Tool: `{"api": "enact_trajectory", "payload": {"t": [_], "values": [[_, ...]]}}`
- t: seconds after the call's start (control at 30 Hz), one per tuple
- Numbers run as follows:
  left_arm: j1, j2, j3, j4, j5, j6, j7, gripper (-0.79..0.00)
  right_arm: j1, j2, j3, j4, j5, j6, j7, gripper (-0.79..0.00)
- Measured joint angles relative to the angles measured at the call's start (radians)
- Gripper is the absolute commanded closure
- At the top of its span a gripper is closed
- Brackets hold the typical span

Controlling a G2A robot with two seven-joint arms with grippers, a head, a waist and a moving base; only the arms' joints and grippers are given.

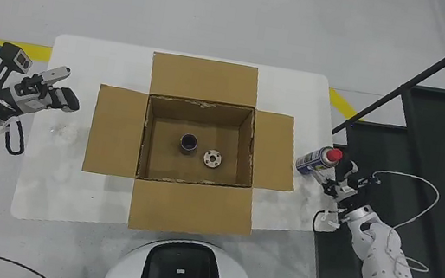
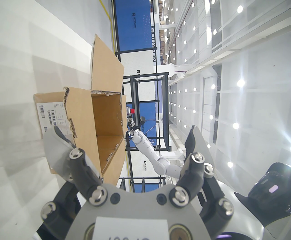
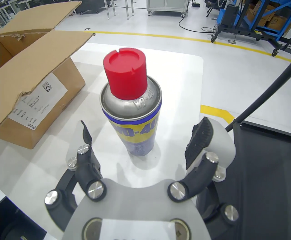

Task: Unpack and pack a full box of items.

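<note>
**When the spray can stands beside the box: handling with the right end effector**

While the spray can (image 3: 131,118) stands upright on the worktop (image 1: 68,176), just beside the right flap of the open box (image 1: 114,131) and near the worktop edge, the right end effector (image 3: 143,128) sits with its fingers spread on either side of the can, apart from it. The left end effector (image 2: 124,134) is also spread and empty, well apart on the far side of the box. A dark round item (image 1: 189,143) and a pale ring-shaped part (image 1: 213,157) lie on the box floor.

The step in hand is probably a grasp or release of the can; which one cannot be told.

1. For a grasp, centre both pads on the cylindrical body, below the shoulder.
2. Close squarely; an offset contact is likely to tip the tall can.
3. Lift or retract vertically.
4. Clear the raised flap before traversing.
</note>
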Motion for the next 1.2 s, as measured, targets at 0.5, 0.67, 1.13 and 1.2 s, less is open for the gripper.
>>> {"api": "enact_trajectory", "payload": {"t": [0.5, 0.67, 1.13, 1.2], "values": [[0.0, 0.0, 0.0, 0.0, 0.0, 0.0, 0.0, -0.785, 0.178, -0.026, -0.122, 0.209, -0.013, -0.01, -0.008, -0.071], [0.0, 0.0, 0.0, 0.0, 0.0, 0.0, 0.0, -0.785, 0.214, -0.03, -0.136, 0.258, 0.009, -0.024, -0.024, 0.0], [0.0, 0.0, 0.0, 0.0, 0.0, 0.0, 0.0, -0.785, 0.159, 0.015, -0.059, 0.156, 0.008, -0.113, -0.189, 0.0], [0.0, 0.0, 0.0, 0.0, 0.0, 0.0, 0.0, -0.785, 0.115, 0.033, -0.017, 0.062, -0.011, -0.125, -0.217, 0.0]]}}
